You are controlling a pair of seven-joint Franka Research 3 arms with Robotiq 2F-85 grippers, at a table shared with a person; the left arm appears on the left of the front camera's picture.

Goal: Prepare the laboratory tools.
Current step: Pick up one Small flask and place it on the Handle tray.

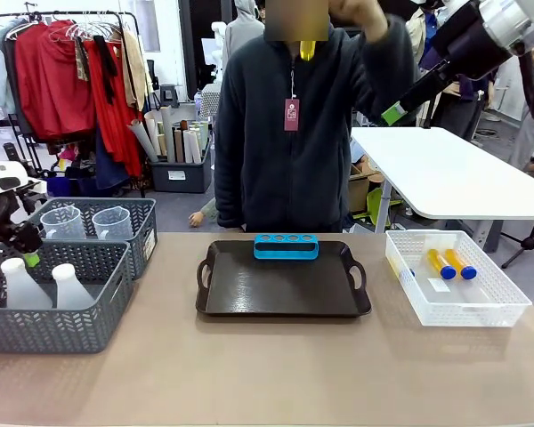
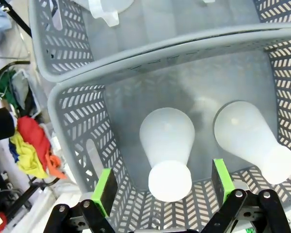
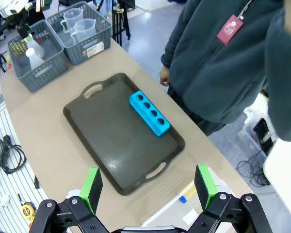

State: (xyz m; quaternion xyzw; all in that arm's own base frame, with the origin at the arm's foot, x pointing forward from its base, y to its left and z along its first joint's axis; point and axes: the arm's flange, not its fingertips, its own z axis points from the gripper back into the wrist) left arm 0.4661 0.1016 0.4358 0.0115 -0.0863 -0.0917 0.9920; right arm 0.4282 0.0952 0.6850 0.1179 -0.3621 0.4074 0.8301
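Note:
Two translucent white conical flasks stand in the near grey basket at the left. My left gripper hangs open right above one flask, its green pads either side of the neck without touching; the other flask stands beside it. Two clear handled beakers sit in the far grey basket. Three amber tubes with blue caps lie in the white basket at the right. My right gripper is open and empty, high above the table's right side.
A black handled tray lies mid-table with a blue tube rack on its far edge. A person stands just behind it with one arm raised; something small and yellow shows at the collar. A white table stands behind, right.

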